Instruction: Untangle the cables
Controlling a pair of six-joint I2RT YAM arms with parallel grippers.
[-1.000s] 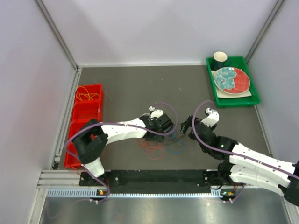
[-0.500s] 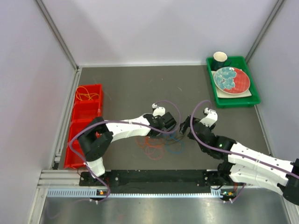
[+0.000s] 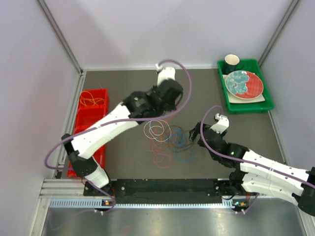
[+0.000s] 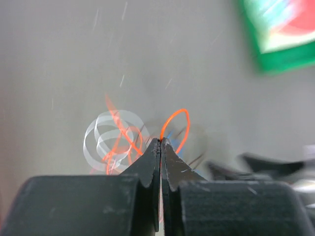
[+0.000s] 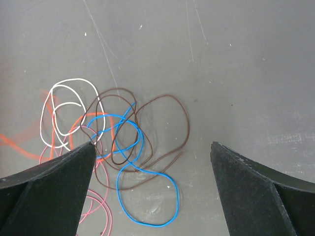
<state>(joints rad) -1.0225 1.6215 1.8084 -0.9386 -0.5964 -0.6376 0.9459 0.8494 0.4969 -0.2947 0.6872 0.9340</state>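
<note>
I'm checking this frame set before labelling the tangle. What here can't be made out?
- Left wrist view: motion blur smears the white cable and the orange cable at the shut jaws of the left gripper; their crossings are unreadable.
- Right wrist view: the open jaws of the right gripper cover where the pink cable runs on.
- Top view: the cables are too thin to trace.

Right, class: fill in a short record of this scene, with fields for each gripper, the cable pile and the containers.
Left gripper: shut, pinching the orange-red cable
Right gripper: open, above the cable pile, holding nothing
Cable pile: white cable, blue cable and dark brown cable overlapping on the table
Red bins: left edge; a yellow cable in the far compartment
Green tray: far right corner; holds a plate and a cup
</note>
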